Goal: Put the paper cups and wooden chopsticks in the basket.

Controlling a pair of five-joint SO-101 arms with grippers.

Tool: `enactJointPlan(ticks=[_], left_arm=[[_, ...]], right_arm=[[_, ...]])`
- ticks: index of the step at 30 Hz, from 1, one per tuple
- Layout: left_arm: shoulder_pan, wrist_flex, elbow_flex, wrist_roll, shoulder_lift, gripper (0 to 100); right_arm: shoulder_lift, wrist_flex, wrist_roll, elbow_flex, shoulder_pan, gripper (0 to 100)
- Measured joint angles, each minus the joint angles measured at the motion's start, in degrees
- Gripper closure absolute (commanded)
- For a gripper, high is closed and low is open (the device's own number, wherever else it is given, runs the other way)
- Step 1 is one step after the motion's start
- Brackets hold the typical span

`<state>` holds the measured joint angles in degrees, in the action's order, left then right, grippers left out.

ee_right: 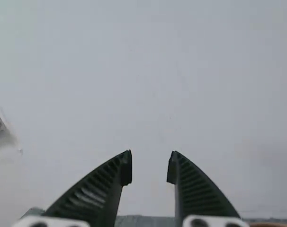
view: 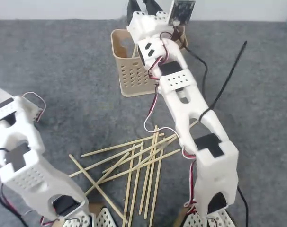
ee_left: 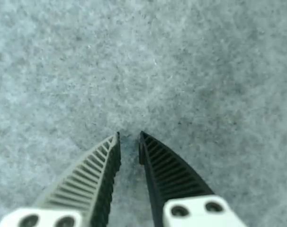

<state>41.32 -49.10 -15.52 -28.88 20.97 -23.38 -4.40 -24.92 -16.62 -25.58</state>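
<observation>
Lying scattered near the basket point(view: 129, 71) are chopsticks point(view: 142, 161)

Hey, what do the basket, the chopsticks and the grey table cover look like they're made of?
Basket: likely moulded plastic, matte tan; its walls have regular rows of small holes.
Chopsticks: pale, thin, straight sticks with a dull finish, seemingly bare wood or bamboo.
Table cover: looks like grey felt or short carpet, mottled and fuzzy, with no shine.
</observation>
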Motion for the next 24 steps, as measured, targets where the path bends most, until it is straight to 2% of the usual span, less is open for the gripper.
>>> enactJointPlan(ticks=[9, 13, 21, 24], left_arm=[[0.0, 0.0, 0.0, 0.0, 0.0, 94], [0.0, 0.0, 0.0, 0.0, 0.0, 94], [0.0, 0.0, 0.0, 0.0, 0.0, 94], [0.0, 0.0, 0.0, 0.0, 0.0, 94]], right_arm=[[22.2, 38.2, -2.0, 0.1, -0.4, 88.2], [30.6, 52.6, -2.0, 0.0, -4.0, 88.6], [33.9, 81.7, -2.9, 3.5, -6.9, 88.2], [33.1, 85.4, 3.2, 11.3, -10.2, 88.4]])
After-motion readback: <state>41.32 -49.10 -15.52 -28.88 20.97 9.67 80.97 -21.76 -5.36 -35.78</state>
